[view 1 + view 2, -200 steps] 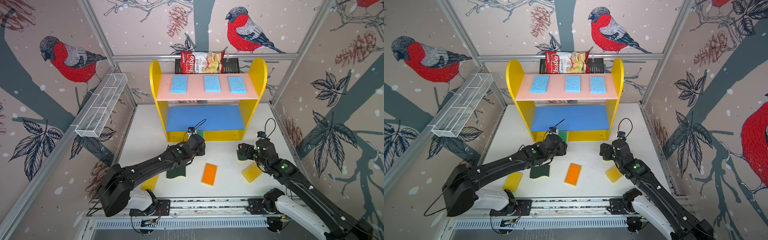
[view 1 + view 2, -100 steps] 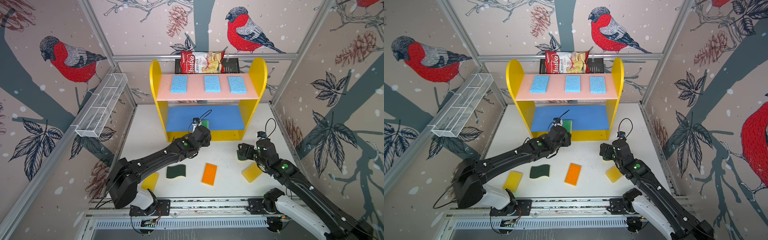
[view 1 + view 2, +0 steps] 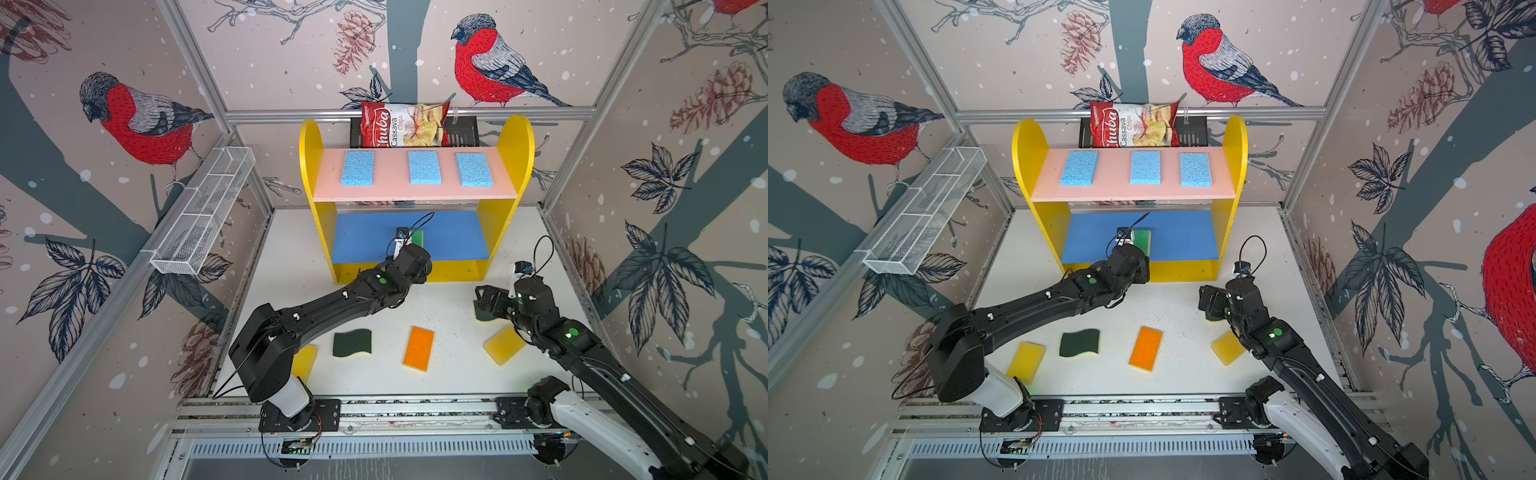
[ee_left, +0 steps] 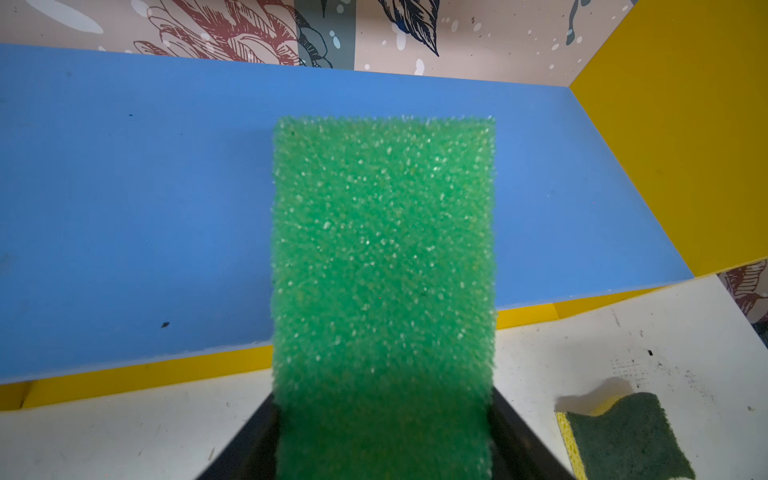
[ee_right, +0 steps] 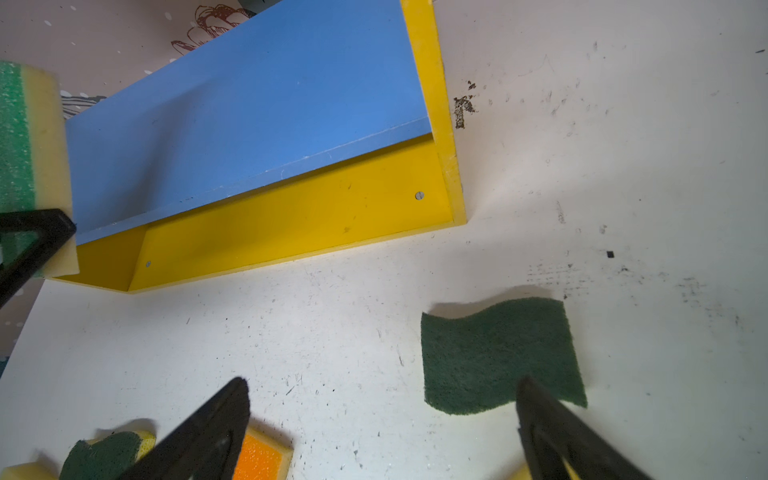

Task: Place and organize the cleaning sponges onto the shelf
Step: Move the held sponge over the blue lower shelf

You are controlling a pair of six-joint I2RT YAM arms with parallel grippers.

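Note:
The shelf (image 3: 515,158) stands at the back, with three light blue sponges (image 3: 424,167) in a row on its pink board. My left gripper (image 4: 384,419) is shut on the green-topped sponge (image 4: 382,249), which reaches over the front middle of the blue board (image 4: 145,208). My right gripper (image 5: 384,382) hangs open well above the table, beside a wavy dark-green sponge (image 5: 494,353). On the table lie another wavy sponge (image 3: 351,343), the orange-topped sponge (image 3: 418,348) and two yellow sponges (image 3: 503,344) (image 3: 1025,360).
A red chips bag (image 3: 403,124) leans in a black rack (image 3: 461,131) behind the shelf. A white wire basket (image 3: 203,212) hangs on the left wall. The arms' rail (image 3: 374,409) runs along the table's front edge.
My left arm has stretched forward and carried the green-topped sponge from in front of the shelf to over the blue board. The right arm has not moved.

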